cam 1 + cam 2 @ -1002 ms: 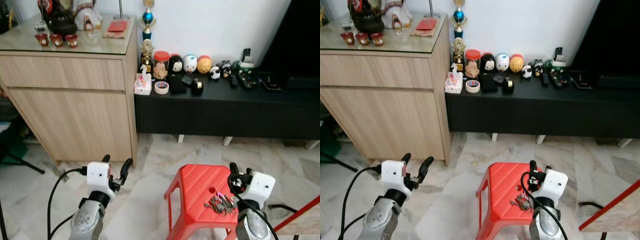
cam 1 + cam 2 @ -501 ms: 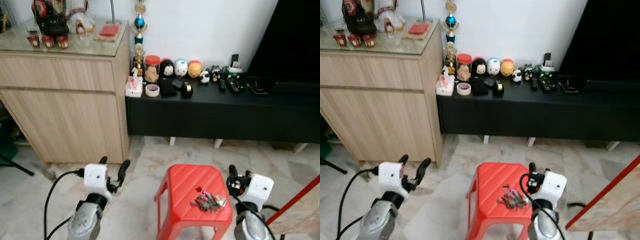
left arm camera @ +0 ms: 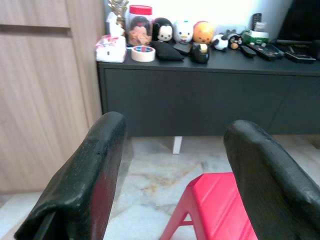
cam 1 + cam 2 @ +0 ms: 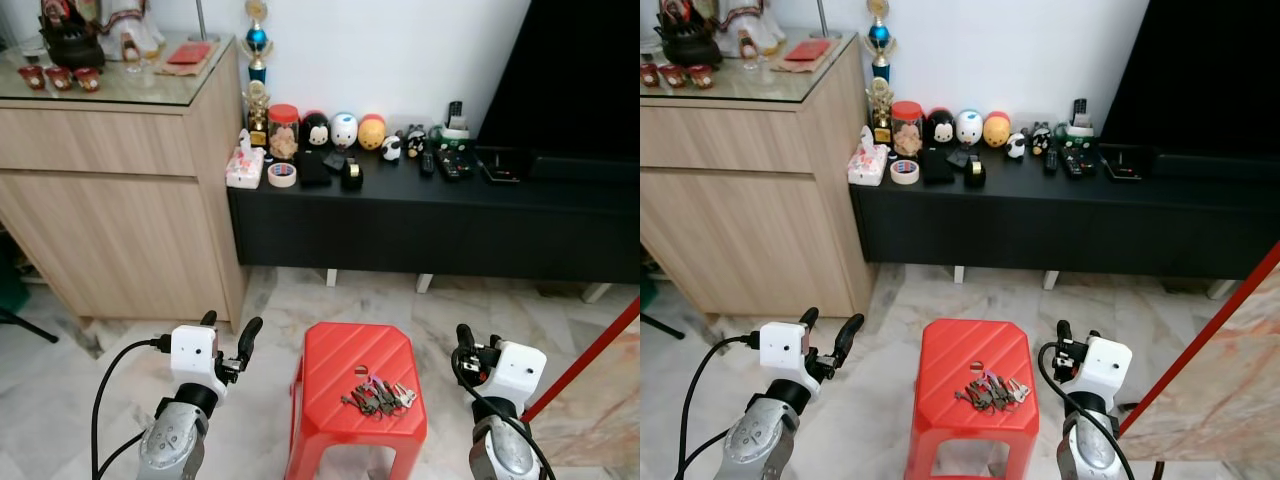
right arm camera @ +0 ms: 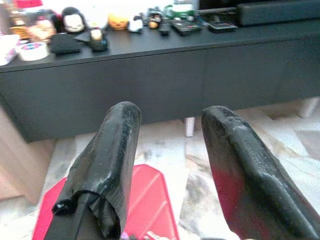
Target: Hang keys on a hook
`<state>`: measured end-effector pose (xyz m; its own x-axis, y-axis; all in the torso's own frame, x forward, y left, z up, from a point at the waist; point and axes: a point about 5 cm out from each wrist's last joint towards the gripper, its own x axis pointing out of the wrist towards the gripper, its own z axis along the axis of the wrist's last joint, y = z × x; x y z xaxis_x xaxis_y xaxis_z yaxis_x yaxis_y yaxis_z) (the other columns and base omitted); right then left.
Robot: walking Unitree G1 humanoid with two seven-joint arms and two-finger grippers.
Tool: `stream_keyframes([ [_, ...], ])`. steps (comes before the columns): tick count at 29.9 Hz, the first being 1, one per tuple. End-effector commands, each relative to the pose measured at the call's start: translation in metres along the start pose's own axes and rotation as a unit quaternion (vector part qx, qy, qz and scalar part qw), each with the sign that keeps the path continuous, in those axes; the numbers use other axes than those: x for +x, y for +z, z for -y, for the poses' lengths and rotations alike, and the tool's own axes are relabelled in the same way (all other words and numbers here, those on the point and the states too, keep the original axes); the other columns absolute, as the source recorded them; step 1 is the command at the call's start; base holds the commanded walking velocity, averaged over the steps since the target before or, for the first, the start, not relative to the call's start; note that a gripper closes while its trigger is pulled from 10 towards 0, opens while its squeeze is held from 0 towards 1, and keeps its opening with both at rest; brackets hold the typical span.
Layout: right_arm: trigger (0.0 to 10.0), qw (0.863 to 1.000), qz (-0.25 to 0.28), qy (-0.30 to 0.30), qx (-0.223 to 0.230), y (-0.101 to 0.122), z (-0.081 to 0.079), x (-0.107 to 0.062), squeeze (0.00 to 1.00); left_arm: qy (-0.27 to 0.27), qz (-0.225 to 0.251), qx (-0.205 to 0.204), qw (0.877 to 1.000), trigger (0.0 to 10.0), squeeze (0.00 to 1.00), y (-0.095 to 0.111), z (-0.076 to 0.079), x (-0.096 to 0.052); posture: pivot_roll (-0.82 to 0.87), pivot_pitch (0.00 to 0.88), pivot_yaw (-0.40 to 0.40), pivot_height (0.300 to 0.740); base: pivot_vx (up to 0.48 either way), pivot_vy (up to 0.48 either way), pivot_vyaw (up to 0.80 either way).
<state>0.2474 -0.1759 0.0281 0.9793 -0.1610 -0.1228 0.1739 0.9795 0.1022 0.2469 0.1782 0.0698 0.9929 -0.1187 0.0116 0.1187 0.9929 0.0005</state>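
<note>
Keys (image 4: 378, 395) lie in a loose bunch on the red stool (image 4: 330, 355), toward its 4 o'clock corner. Both claws are empty and spread: right gripper (image 4: 473, 343) at 3 o'clock of the bunch, left gripper (image 4: 229, 331) at 9. Best to descend with the right, pinching the ring rather than loose blades.

A bunch of keys (image 4: 376, 396) lies flat atop the red stool (image 4: 330, 352).
</note>
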Motion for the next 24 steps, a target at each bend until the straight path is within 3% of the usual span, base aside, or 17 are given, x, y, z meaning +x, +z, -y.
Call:
stream_keyframes([
  [1, 10.0, 0.999, 0.034, 0.007, -0.019, 0.013, -0.003, 0.002, 0.00, -0.001, 0.017, -0.003, 1.000, 10.0, 0.00, 0.009, 0.000, 0.002, 0.03, 0.000, -0.079, 0.740, 0.000, 0.000, 0.00],
  [6, 10.0, 0.996, 0.069, 0.038, -0.041, 0.027, -0.011, 0.004, 0.00, -0.007, 0.051, 0.016, 0.999, 10.0, 0.00, 0.022, 0.000, 0.006, 0.03, 0.000, -0.082, 0.740, 0.000, 0.000, 0.00],
  [11, 10.0, 0.993, 0.066, 0.067, -0.068, 0.025, -0.022, 0.002, 0.00, -0.007, 0.046, 0.008, 0.999, 10.0, 0.00, 0.020, -0.001, 0.005, 0.03, 0.000, -0.078, 0.740, 0.000, 0.000, 0.00],
  [21, 10.0, 0.993, 0.042, 0.068, -0.085, 0.023, -0.019, 0.004, 0.00, 0.001, 0.036, -0.003, 0.999, 10.0, 0.00, 0.016, -0.001, 0.004, 0.02, 0.000, -0.078, 0.740, 0.000, 0.000, 0.00],
  [24, 10.0, 0.993, 0.033, 0.065, -0.093, 0.022, -0.018, 0.006, 0.00, -0.002, 0.033, -0.006, 0.999, 10.0, 0.00, 0.015, 0.001, 0.005, 0.02, 0.000, -0.080, 0.722, 0.000, 0.000, 0.00],
])
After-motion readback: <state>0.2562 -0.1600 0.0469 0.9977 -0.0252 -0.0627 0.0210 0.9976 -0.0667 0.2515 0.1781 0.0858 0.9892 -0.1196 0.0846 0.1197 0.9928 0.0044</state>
